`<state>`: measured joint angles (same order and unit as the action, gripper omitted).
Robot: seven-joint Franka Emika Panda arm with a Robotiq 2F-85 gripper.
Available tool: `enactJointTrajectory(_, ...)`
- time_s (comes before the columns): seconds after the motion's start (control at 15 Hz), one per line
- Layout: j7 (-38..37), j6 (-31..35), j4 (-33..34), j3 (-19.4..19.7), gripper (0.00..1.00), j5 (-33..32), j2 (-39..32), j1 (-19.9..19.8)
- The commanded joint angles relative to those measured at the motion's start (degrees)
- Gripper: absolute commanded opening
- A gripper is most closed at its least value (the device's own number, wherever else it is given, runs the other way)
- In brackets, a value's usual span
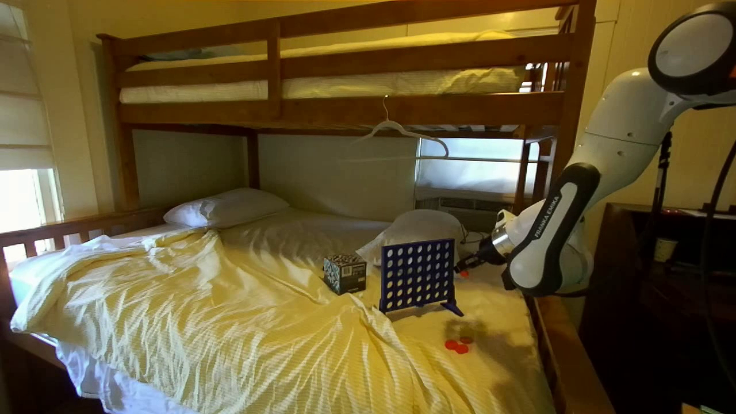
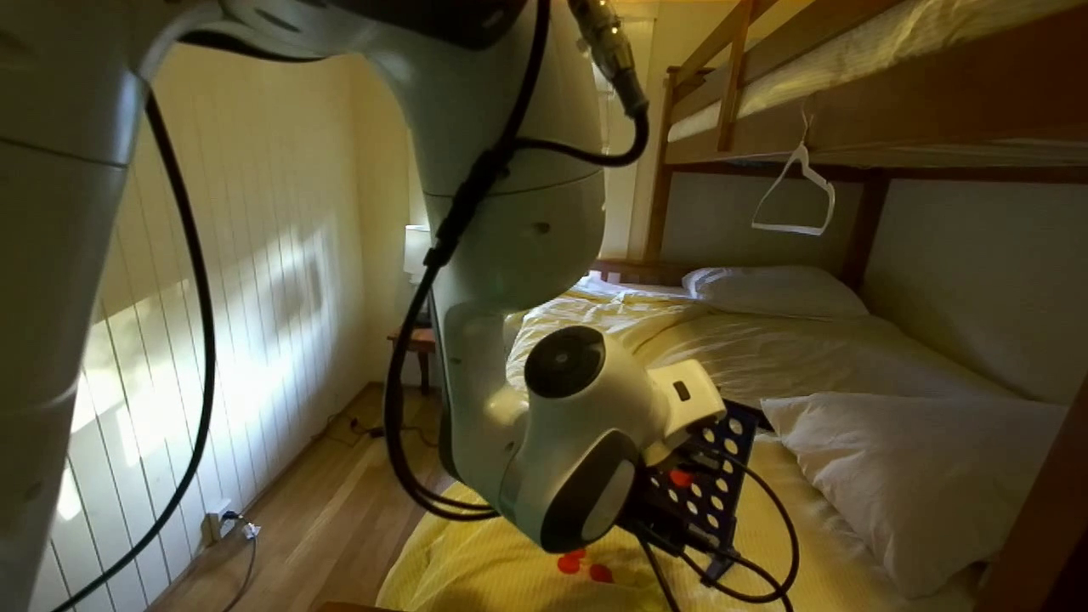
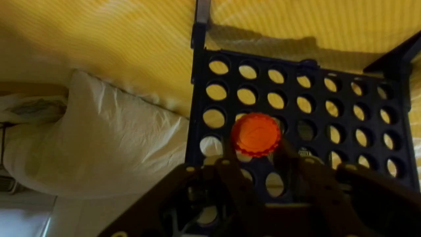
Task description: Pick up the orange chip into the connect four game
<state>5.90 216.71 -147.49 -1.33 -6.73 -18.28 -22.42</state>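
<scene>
1. You are holding the orange chip (image 3: 257, 133) in the claw (image 3: 256, 144): the claw is standing narrow, gripping the chip at its rim at roughly eight and four o'clock in the wrist view, though the contact is showing dark and blurred.
2. The picking-up part is therefore looking done; judging from the views, the chip is hanging clear of the bed (image 1: 402, 339).
3. The game board (image 1: 415, 275) is standing upright on the bed, and in an exterior view the chip is showing at its three o'clock, lower than its top edge.
4. In the wrist view the game board is appearing with its feet toward eleven and two o'clock, and the chip is covering holes a little toward nine o'clock from the middle of the grid. Whether chip and board are touching, the views are not settling.
5. The placing part is waiting: no chip is showing in the holes you are seeing, while the claw is hiding some.
6. Next, you are probably needing to bring the chip above the board's top edge, line it up with the slot and let go.
7. Three red chips (image 1: 462, 349) are lying on the bed at the board's five o'clock; the task is naming one chip, so you are likely leaving them.
</scene>
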Motion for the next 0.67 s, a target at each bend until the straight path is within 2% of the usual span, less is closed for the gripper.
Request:
enactJointTrajectory(0.0,-3.96,9.47,-2.28,3.97,0.09,-1.98,0.84,2.75)
enactJointTrajectory(0.27,-5.56,19.35,-1.07,6.43,0.09,-2.10,-1.01,4.18)
enactJointTrajectory(0.6,-9.47,25.30,0.41,7.59,0.09,-2.49,-2.25,4.48)
